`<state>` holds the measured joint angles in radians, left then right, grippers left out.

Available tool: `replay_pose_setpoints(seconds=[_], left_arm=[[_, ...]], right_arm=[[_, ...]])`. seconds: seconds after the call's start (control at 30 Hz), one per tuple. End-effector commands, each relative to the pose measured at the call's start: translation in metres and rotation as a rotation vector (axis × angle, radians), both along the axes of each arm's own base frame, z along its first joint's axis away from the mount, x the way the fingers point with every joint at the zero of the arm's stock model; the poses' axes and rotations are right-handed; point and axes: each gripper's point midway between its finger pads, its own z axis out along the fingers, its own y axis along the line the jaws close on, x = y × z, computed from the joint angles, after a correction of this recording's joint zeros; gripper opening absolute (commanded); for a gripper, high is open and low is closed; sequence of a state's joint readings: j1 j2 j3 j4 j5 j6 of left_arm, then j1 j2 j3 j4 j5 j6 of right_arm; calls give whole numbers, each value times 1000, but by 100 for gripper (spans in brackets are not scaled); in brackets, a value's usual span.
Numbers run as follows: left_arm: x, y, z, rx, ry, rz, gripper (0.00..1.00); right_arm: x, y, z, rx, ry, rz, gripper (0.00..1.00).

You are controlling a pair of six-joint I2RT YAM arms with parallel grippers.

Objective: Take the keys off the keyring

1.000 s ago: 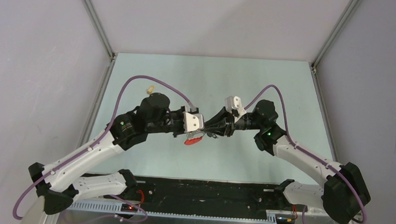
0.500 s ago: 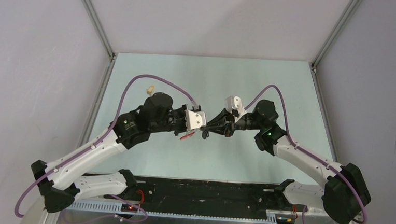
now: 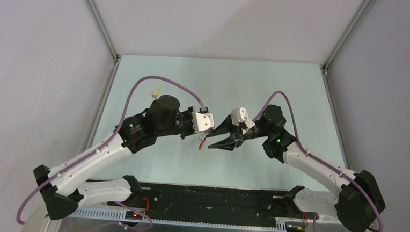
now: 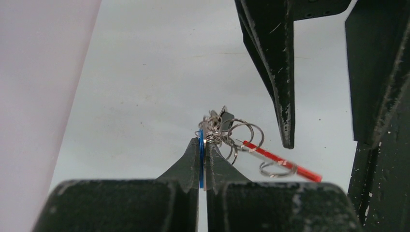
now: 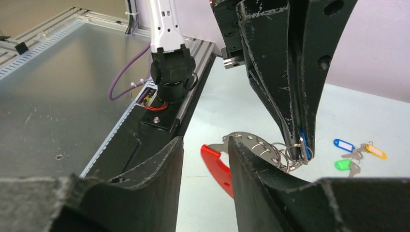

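Left gripper (image 4: 202, 145) first: clamped tight on a blue tag, so carrying the keyring up off the table (image 3: 194, 77), about mid-table between the two arms. Over at the right gripper (image 3: 213, 141): spread roughly halfway with nothing in it. A second ago pinched right up against the keyring, since then popped open and shifted a touch to the front. Same story with the red strap (image 4: 280, 162): earlier lying broad under the grippers, now dangling edge-on below the left fingers. As for the keyring (image 4: 246, 123), still threaded through the keys going by the left wrist view, other keys loose on the table. Looks like a slipped grab rather than progress. Probably needs another bite on the ring before sliding any key off.
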<state>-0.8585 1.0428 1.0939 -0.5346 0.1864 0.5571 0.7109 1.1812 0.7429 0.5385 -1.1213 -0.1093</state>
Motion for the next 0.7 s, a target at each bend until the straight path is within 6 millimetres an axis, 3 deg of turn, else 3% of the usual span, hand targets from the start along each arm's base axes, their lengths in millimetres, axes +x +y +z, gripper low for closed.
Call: replay_pose_setpoints(seconds=[0.0,0.13,0.37,0.67], left_arm=[[1,-4,31,-92,-64,-14,0],[-1,-6,32,-97,-62,-28,0],[-3,-6,32,-102,-63,-37,0],[7,-8,27,-88,-36,14,0]], right_arm=[[6,-7,24,43,-77,-39,40],[22,-13,32,62,-77,-134,32],[40,-25,53,156,-98,-254,26],[24,-24,82,230,-133,-277,27]])
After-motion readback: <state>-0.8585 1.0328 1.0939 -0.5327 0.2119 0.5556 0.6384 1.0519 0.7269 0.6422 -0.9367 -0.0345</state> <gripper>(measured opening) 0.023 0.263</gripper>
